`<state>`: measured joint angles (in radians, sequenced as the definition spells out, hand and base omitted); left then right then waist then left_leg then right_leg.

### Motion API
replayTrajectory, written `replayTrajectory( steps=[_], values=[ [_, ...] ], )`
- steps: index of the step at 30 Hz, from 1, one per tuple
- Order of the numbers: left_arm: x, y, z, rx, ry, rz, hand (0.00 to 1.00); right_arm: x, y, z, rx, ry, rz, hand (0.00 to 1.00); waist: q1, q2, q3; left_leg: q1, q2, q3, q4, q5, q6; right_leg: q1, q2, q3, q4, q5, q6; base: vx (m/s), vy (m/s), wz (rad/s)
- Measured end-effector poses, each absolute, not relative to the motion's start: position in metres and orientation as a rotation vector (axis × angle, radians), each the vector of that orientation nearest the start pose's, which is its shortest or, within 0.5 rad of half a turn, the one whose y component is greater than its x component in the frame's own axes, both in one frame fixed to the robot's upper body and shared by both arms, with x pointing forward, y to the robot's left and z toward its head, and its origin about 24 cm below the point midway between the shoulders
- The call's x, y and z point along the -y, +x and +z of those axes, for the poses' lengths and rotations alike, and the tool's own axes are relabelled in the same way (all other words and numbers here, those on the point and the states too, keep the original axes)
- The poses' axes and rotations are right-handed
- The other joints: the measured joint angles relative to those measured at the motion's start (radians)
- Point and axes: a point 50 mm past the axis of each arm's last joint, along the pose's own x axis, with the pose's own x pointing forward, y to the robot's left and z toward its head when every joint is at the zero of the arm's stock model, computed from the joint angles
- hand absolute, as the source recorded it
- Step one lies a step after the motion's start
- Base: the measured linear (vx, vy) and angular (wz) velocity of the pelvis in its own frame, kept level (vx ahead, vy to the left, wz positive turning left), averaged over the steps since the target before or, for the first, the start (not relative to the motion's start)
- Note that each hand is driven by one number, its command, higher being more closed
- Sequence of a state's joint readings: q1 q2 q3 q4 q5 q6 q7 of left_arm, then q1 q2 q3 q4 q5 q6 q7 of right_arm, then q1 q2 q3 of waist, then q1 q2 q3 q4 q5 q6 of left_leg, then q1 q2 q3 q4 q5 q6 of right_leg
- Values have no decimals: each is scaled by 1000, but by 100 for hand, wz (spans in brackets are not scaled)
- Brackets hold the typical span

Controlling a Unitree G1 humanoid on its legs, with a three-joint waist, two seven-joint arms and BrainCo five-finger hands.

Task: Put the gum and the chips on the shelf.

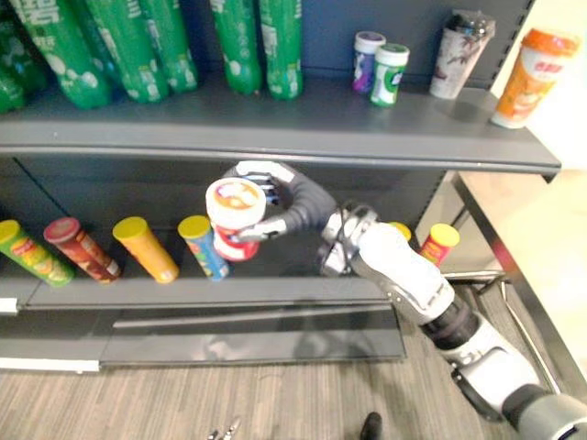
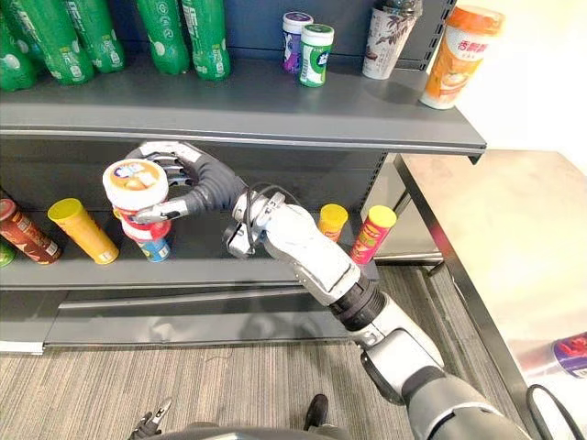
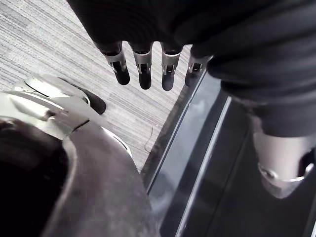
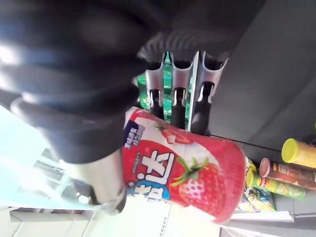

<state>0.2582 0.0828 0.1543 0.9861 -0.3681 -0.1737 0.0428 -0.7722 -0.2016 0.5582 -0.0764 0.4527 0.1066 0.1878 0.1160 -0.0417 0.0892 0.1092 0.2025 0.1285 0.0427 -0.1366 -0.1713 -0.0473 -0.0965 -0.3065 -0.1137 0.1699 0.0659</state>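
Note:
My right hand (image 1: 275, 196) is shut on a red and white gum bottle (image 1: 236, 213) with a strawberry picture and a pale lid. It holds the bottle tilted in front of the lower shelf (image 1: 275, 291), just under the edge of the upper shelf (image 1: 275, 130). In the right wrist view the fingers (image 4: 173, 106) and thumb wrap the bottle (image 4: 187, 173). Two gum bottles, one purple (image 1: 368, 60) and one green (image 1: 389, 73), stand on the upper shelf. My left hand (image 3: 143, 64) hangs over the floor with straight fingers, holding nothing.
Several chip cans stand on the lower shelf: green (image 1: 32, 252), red (image 1: 81, 247), orange (image 1: 145, 247), blue (image 1: 202, 246), and a red one (image 1: 440, 243) right of my arm. Green bottles (image 1: 266, 46) and two cups (image 1: 534, 73) stand above. A steel table (image 2: 495, 238) is at right.

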Motion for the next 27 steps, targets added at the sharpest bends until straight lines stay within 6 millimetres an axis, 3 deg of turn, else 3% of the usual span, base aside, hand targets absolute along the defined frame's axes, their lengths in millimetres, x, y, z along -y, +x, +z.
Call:
replayTrajectory(
  steps=[8, 15, 27],
  values=[
    [-217, 45, -159, -1005, -261, 533, 0, 4, 292, 239, 536, -134, 916, 100, 0, -1, 0, 1, 2, 9, -2, 0, 0, 0, 4, 8, 0, 0, 1, -1, 3, -3],
    [-217, 44, -159, -1006, -259, 532, 0, 39, 322, 274, 584, -166, 688, 100, -1, -2, -1, 3, 2, 15, -5, 0, 0, -1, 5, 12, 0, 1, 1, 0, 0, 0],
    [-219, 47, -158, -1011, -224, 503, 0, 73, 353, 281, 518, -195, 500, 100, 0, -3, -2, 5, 3, 19, -5, 0, 0, -1, 6, 14, 0, 1, 1, 0, 0, 0]
  ],
)
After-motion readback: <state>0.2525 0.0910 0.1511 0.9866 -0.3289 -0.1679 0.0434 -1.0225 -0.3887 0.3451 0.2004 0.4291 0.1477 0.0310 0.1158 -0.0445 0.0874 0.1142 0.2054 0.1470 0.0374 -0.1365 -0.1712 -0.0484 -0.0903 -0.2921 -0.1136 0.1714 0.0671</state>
